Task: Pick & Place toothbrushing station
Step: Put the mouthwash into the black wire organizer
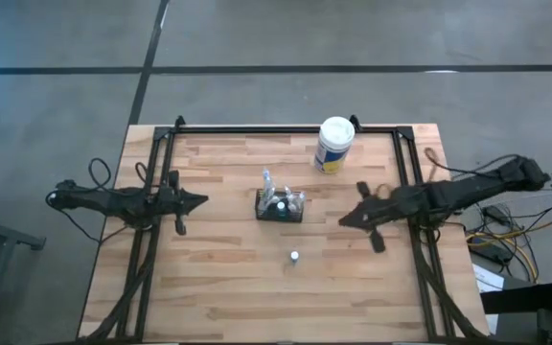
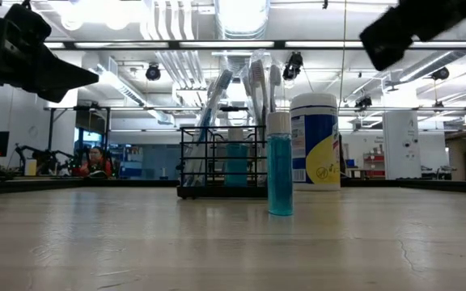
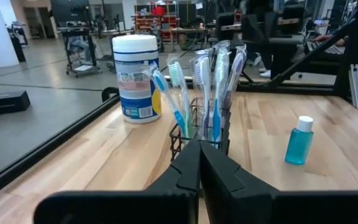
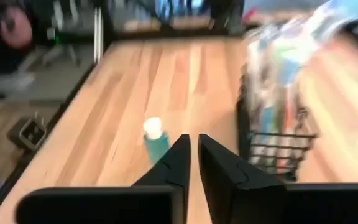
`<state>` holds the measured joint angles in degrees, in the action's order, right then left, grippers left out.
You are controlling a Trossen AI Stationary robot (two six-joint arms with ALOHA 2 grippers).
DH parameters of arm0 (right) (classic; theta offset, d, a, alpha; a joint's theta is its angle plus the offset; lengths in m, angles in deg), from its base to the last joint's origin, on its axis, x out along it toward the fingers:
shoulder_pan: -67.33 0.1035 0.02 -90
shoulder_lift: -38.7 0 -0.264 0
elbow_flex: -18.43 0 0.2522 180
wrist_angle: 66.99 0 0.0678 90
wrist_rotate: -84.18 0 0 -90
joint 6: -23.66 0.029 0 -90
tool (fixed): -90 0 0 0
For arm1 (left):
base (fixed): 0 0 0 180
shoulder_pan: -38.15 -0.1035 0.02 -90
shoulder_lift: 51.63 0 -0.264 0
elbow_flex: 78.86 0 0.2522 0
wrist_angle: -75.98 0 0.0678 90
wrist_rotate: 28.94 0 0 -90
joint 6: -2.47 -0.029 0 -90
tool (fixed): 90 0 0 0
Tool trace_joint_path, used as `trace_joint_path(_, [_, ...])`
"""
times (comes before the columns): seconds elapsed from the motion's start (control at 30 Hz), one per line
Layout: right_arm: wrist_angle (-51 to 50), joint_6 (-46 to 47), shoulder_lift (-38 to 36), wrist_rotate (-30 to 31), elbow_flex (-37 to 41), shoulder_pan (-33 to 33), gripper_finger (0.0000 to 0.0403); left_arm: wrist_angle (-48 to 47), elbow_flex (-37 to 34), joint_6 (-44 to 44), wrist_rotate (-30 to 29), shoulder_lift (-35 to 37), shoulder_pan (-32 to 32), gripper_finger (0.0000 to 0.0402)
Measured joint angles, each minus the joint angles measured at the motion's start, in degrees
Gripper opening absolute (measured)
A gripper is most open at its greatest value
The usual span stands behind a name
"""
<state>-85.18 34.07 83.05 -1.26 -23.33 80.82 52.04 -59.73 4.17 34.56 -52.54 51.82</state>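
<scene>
Right now I have the caddy mid-table, brushes upright, bottle nearby. Left gripper waits pinched shut; right gripper shows a thin gap, holding nothing. I'd open wide, then clamp the bottle, avoiding brushes.
</scene>
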Motion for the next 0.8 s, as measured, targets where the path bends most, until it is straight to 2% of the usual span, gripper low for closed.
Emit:
trace_joint_path(0.13, [-4.09, -1.05, 13.78, -0.06, -10.39, 2.50, 0.0064, 0.04, -0.05, 0.33, 0.05, 0.00, 0.00, 0.0013])
trace_joint_path(0.4, [-8.98, -14.27, 36.10, -1.81, -28.89, 6.31, 0.0157, -0.02, -0.05, 0.98, 2.93, 0.00, 0.00, 0.0010])
trace_joint_path(0.63, [-22.38, -18.72, 49.88, -1.76, -42.28, 6.37, 0.0214, -2.07, -0.07, 1.70, 3.61, 0.01, 0.00, 0.0011])
trace_joint_path(0.8, [-24.12, -19.53, 55.56, -2.18, -45.12, 6.22, 0.0235, -2.51, -0.07, 2.04, 4.63, 0.02, 0.02, 0.0013])
